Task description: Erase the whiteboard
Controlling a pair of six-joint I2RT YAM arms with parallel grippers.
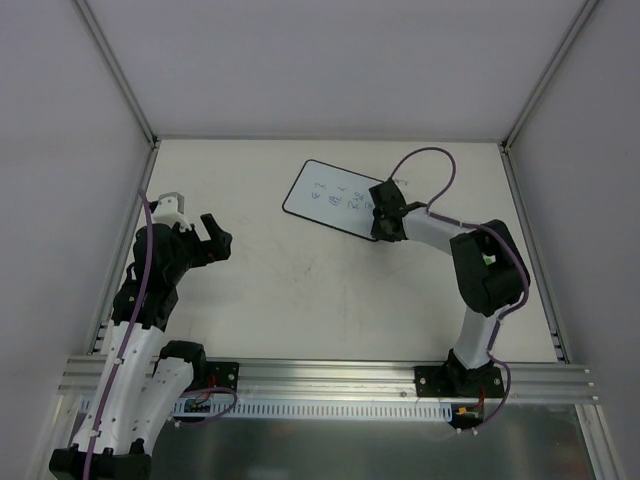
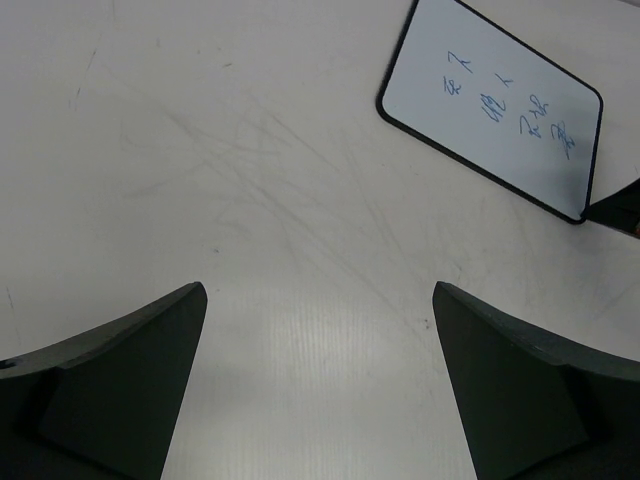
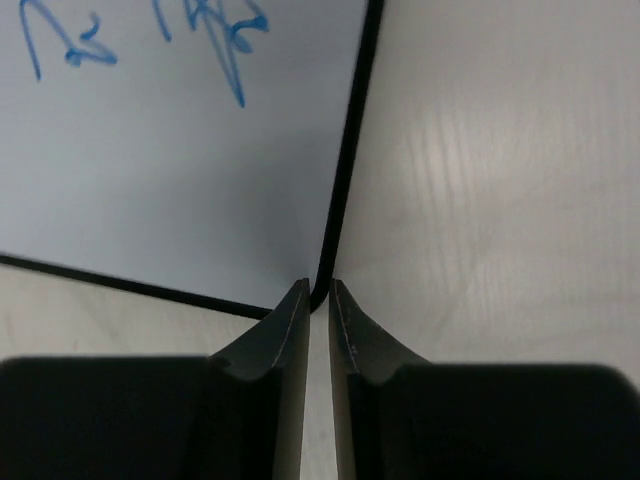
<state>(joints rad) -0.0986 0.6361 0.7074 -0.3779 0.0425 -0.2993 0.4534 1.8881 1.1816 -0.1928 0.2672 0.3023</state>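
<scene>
Whiteboard (image 1: pixel 335 195) lies flat at far middle of desk (image 1: pixel 300 300), turned a bit, blue writing (image 3: pixel 230 40) on it. Right gripper (image 1: pixel 382 230) at board's near right corner; right wrist view shows jaws almost together, thin slit, tips at rounded black edge. Left gripper (image 1: pixel 215 238) well apart from board, jaws wide apart over bare scratched desk. Lots of open room between arms. Only left wrist view shows all of the writing.

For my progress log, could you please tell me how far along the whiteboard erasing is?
Done: nothing; the blue writing on the whiteboard is intact. In hand: the right pincer, nearly shut, sits at the board's corner; the left pincer hangs open, apart. Left: all wiping.
</scene>
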